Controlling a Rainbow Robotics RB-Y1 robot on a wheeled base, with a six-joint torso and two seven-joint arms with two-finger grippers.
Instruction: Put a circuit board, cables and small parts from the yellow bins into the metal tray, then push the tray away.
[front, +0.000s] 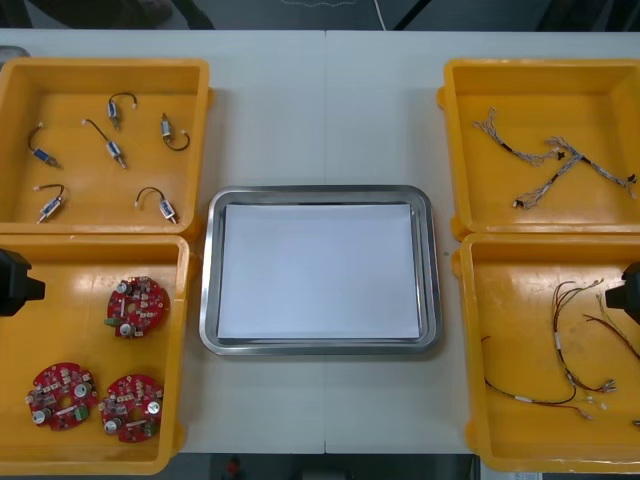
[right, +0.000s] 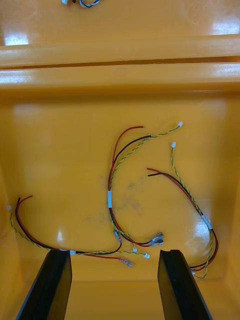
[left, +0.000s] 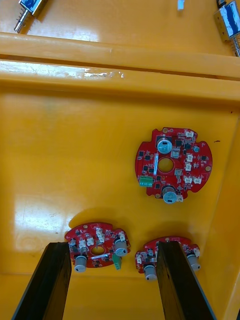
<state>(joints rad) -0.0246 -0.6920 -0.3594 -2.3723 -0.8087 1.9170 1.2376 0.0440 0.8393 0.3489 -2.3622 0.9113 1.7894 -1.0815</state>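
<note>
Three round red circuit boards (front: 137, 306) lie in the near left yellow bin (front: 60, 320). My left gripper (left: 114, 282) hovers open above that bin, two boards (left: 97, 245) just beyond its fingertips and a third (left: 173, 164) farther off. Red and yellow cables (front: 580, 350) lie loose in the near right yellow bin (front: 520, 300). My right gripper (right: 115, 285) hangs open over them, the cables (right: 117, 200) spread past its fingers. The metal tray (front: 320, 192), white inside, sits in the middle of the table with nothing in it.
The far left bin (front: 100, 75) holds several small metal parts (front: 115, 150) with black leads. The far right bin (front: 540, 75) holds twisted blue and white cables (front: 555, 160). Bare table lies beyond the tray. Both arms show as black shapes at the table's side edges.
</note>
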